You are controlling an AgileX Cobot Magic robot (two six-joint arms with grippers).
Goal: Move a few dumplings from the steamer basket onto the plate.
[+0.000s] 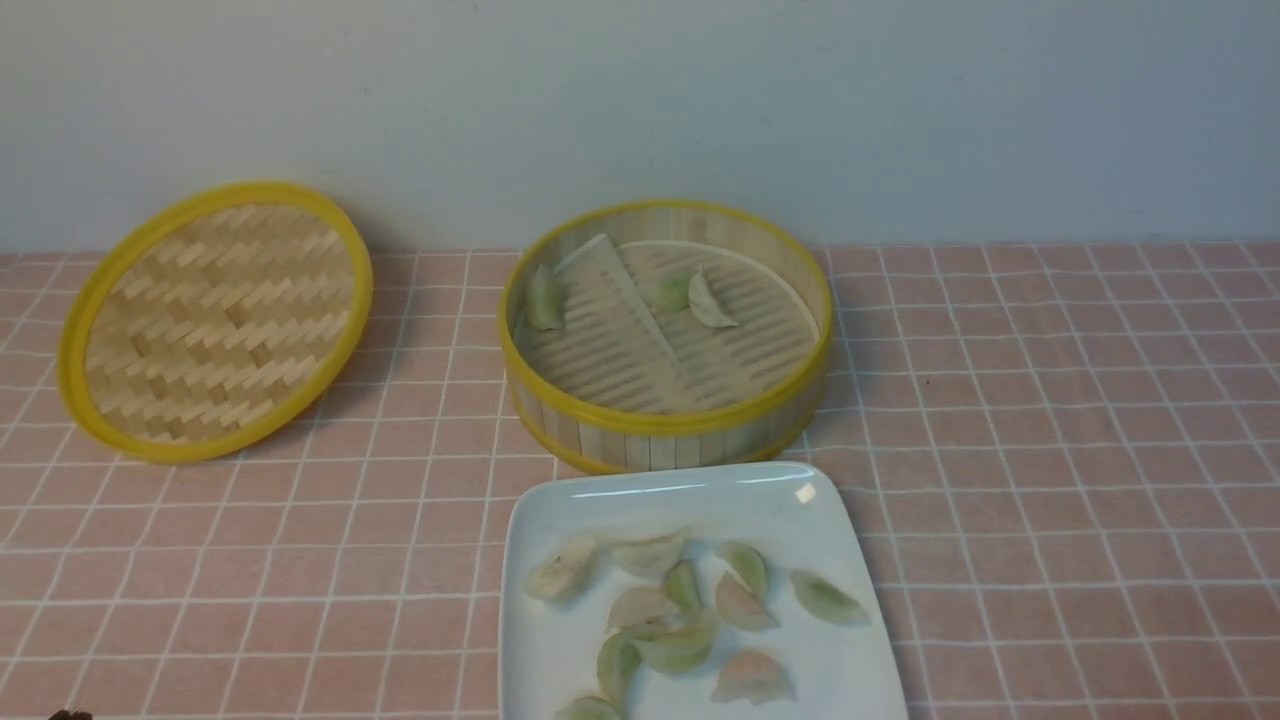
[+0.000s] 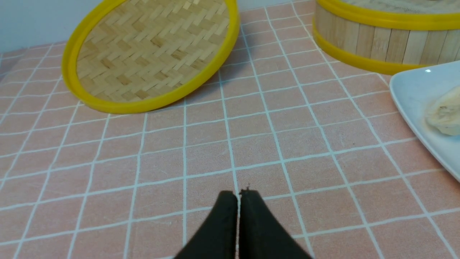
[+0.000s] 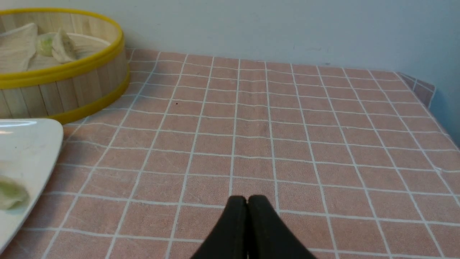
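Note:
The steamer basket (image 1: 665, 420) stands at the table's middle back and holds three dumplings: one pale green at its left wall (image 1: 544, 298) and two near the middle (image 1: 700, 297). The white plate (image 1: 560, 660) lies just in front of it with several dumplings (image 1: 680, 610) on it. My left gripper (image 2: 239, 194) is shut and empty over bare cloth, left of the plate (image 2: 413, 90). My right gripper (image 3: 247, 198) is shut and empty over bare cloth, right of the plate (image 3: 28, 144) and the basket (image 3: 72, 90). Neither gripper shows in the front view.
The flat woven lid (image 1: 215, 320) with a yellow rim leans at the back left; it also shows in the left wrist view (image 2: 151, 54). A pink checked cloth (image 1: 1050, 450) covers the table. A pale wall runs behind. The table's right corner (image 3: 427, 90) shows in the right wrist view.

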